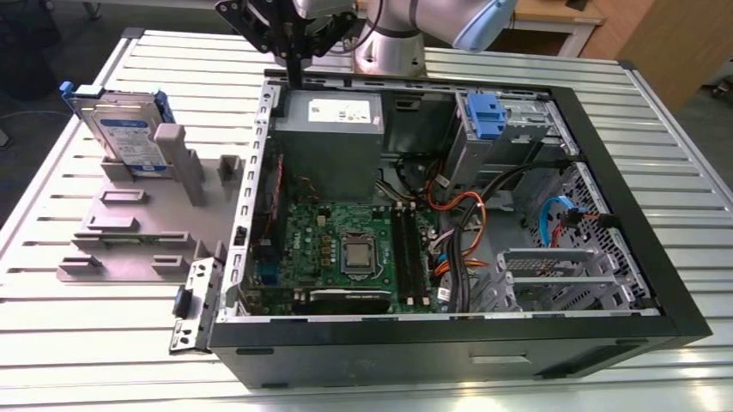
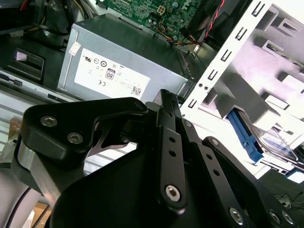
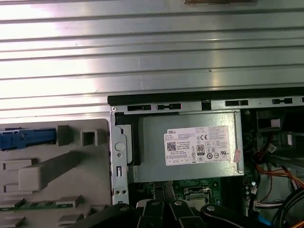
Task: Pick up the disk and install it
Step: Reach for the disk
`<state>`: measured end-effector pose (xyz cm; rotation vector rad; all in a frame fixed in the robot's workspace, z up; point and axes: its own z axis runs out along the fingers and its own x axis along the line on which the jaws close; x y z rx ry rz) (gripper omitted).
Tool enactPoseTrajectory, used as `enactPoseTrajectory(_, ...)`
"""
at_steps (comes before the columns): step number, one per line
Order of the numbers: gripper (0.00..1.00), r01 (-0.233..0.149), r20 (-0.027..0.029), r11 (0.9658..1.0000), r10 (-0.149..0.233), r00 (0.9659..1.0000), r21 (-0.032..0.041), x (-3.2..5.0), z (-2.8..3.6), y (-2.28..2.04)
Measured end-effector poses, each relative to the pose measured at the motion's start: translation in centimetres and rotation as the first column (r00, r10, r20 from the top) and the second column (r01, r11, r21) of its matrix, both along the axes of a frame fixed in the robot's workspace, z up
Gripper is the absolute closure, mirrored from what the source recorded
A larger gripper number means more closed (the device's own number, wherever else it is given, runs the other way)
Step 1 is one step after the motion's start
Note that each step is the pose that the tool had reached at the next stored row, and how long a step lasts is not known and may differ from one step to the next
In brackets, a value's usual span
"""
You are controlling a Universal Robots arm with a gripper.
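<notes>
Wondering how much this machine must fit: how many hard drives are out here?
1. The disk stands on edge in the grey holder, at the exterior view's left of the open computer case. More may be hidden inside its drive bays.

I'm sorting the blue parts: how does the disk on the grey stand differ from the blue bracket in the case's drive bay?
The disk stands on edge in the grey stand outside the case; the blue bracket sits inside. The disk shows a labelled silver face; the blue bracket is plain blue. Both have blue plastic.
</notes>
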<state>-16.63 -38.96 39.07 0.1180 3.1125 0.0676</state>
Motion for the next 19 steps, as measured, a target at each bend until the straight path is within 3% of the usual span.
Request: enactPoseTrajectory(19, 0.89, 0.0, -0.0005, 1.0, 0.0, 1.0, 0.0, -0.65, -0.15, 0.14)
